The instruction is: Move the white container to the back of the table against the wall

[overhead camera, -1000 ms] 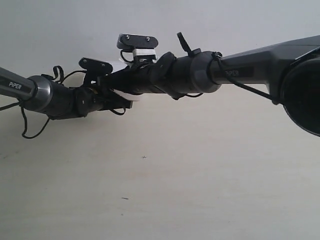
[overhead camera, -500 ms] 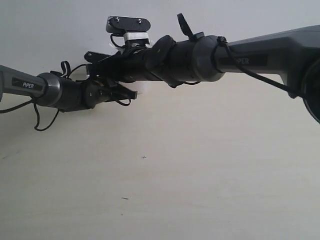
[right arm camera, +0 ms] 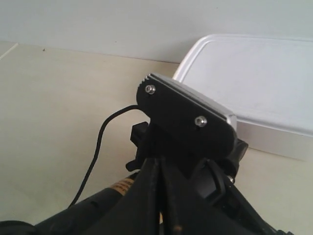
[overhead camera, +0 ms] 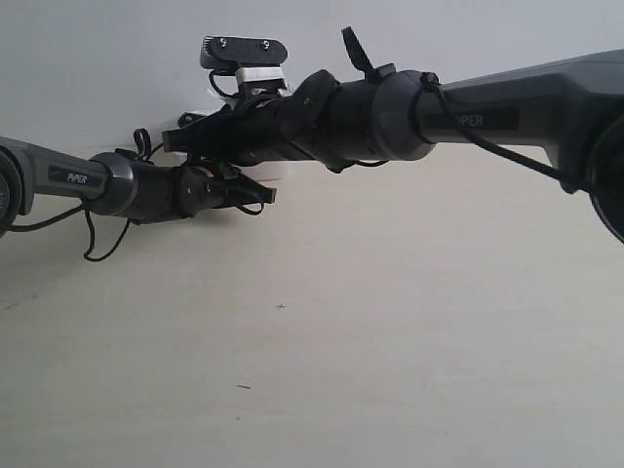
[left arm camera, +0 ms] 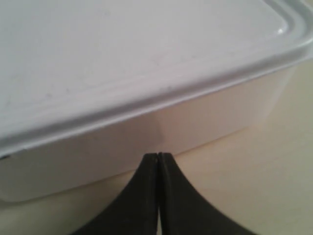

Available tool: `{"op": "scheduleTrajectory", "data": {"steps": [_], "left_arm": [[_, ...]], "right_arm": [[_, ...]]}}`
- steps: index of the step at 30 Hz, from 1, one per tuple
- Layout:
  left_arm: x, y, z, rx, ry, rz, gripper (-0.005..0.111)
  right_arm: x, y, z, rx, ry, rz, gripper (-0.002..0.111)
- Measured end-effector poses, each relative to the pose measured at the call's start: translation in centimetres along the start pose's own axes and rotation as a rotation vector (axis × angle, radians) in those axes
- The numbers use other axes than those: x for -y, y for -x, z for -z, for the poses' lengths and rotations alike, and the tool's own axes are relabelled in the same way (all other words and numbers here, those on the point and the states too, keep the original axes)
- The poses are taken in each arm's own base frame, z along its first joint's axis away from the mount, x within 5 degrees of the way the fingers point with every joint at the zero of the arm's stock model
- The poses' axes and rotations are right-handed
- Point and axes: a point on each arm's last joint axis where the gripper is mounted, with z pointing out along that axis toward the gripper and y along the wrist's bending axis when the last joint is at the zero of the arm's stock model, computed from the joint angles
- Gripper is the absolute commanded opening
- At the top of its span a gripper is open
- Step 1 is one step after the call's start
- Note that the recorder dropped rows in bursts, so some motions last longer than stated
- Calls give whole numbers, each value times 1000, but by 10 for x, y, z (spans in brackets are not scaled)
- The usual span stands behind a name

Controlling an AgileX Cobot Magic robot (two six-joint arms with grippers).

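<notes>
Push white container squarely toward wall at twelve o'clock, left gripper pinched together, low on its side.

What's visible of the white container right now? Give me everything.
The white container is shallow, plastic by its look, with rounded corners. A flat white lid with a raised rim is shut on it. It sits flat on the table, close by the wall; whether they touch is unclear. The left gripper, shut, has its tips at the container's side wall.
</notes>
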Motion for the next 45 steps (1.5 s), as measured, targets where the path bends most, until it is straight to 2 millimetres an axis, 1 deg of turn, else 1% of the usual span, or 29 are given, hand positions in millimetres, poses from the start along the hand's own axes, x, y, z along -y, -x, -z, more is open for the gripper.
{"op": "scheduleTrajectory", "data": {"steps": [7,9,12,15,16,19,20,24,27,28,29,30,31,32,34,35,37,38,40,41,42,44,45], "left_arm": [[1,0,3,-30,-13,0,0],[1,2,8,-37,-13,-6,0],[-1,4,22,-44,-10,-19,0],[-4,10,43,-21,6,-19,0],[-6,9,51,-10,19,-19,0],[-11,18,78,42,47,-10,0],[-12,17,87,55,57,-12,0],[-19,23,130,134,97,-18,0],[-23,30,168,197,116,-21,0],[-24,32,183,223,121,-24,0],[-24,34,197,251,123,-26,0],[-25,35,210,277,123,-27,0],[-25,37,226,311,114,-29,0],[-24,40,243,347,101,-34,0],[-18,41,274,407,65,-59,0],[-13,42,292,443,42,-75,0],[-6,43,325,513,3,-90,0],[-3,43,343,554,-18,-104,0],[1,42,378,642,-57,-117,0],[2,40,395,678,-77,-121,0],[3,36,407,694,-98,-126,0],[2,30,436,735,-143,-123,0],[1,27,447,749,-159,-123,0]], "right_arm": [[-3,-4,0,-42,29,0,0],[-4,-5,0,-60,41,5,0],[-5,-5,2,-72,52,34,0],[-8,4,9,-53,59,51,0],[-10,9,13,-44,65,55,0],[-17,21,26,-50,103,67,0],[-20,24,31,-54,117,79,0],[-26,41,54,-28,131,135,0],[-26,45,76,-12,116,161,0],[-25,41,83,-18,107,169,0],[-25,42,95,-1,92,182,0],[-22,36,103,-2,76,191,0],[-23,38,116,27,61,203,0],[-22,31,129,35,45,217,0],[-25,32,158,91,30,237,0],[-26,30,180,131,18,247,0],[-27,28,210,193,7,253,0],[-27,25,235,245,0,258,0],[-25,19,266,306,-6,260,0],[-25,18,291,363,-3,259,0],[-21,12,305,383,-6,257,0],[-17,1,339,448,1,251,0],[-15,-3,355,487,5,249,0]]}}
